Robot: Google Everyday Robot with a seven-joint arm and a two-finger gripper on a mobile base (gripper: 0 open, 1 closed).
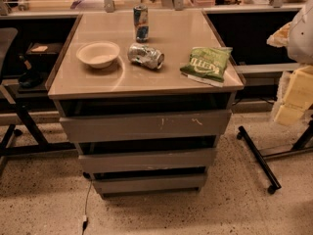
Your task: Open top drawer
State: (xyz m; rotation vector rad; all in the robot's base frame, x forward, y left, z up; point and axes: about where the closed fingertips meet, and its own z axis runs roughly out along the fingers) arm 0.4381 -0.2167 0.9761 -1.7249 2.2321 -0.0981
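The top drawer [145, 126] is the widest and tallest grey front panel of the cabinet, just under the tabletop [98, 84]. It has no handle and carries pale scratches right of centre. A dark gap runs above the panel, and no tray interior shows. My gripper [292, 99] is the pale yellowish shape at the right edge of the camera view, below the white arm [304, 31]. It is well to the right of the cabinet, higher than the drawer front, and touches nothing.
Two shorter drawer fronts [146, 160] sit below. On the tabletop are a white bowl [98, 54], an upright can [141, 22], a crushed can [145, 56] and a green chip bag [206, 63]. A wheeled black stand leg [258, 160] lies right; a chair base [14, 126] and a cable [87, 204] left.
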